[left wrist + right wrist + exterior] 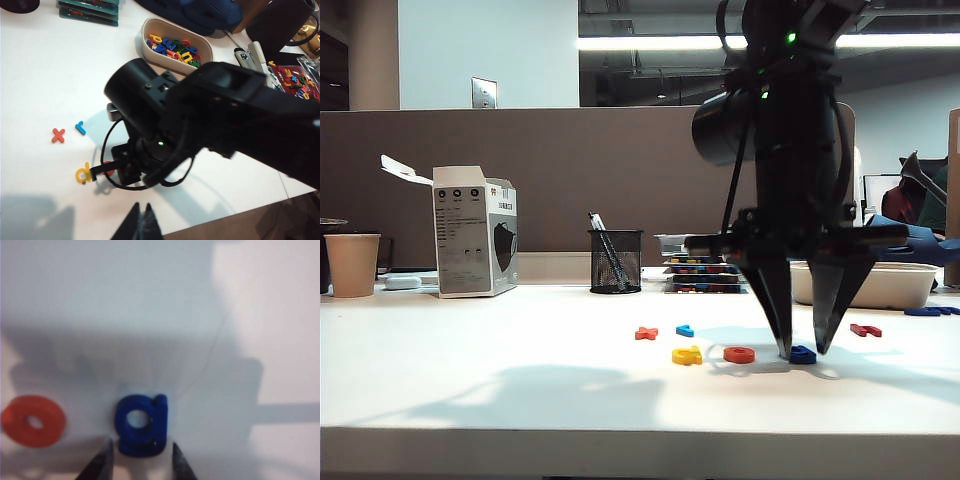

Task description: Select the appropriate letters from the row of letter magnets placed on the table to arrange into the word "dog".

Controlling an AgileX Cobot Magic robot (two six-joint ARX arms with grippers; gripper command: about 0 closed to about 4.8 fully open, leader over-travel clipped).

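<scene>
On the white table (470, 380) three letters lie in a line: the yellow d (687, 355), the orange-red o (739, 354) and the dark blue g (803, 354). My right gripper (803, 351) points down with a fingertip on either side of the g. In the right wrist view the g (141, 425) lies flat beside the o (34, 421), and the right gripper (141, 442) is open, with a small gap on each side of the letter. My left gripper (141, 207) is shut and empty, hovering apart from the d (83, 174).
The orange X (646, 333), a light-blue letter (685, 330) and a dark red letter (865, 330) lie further back. A mesh pen cup (616, 260), white box (475, 232), paper cup (352, 264), stacked magnet boards (705, 272) and a tray of letters (910, 290) line the rear.
</scene>
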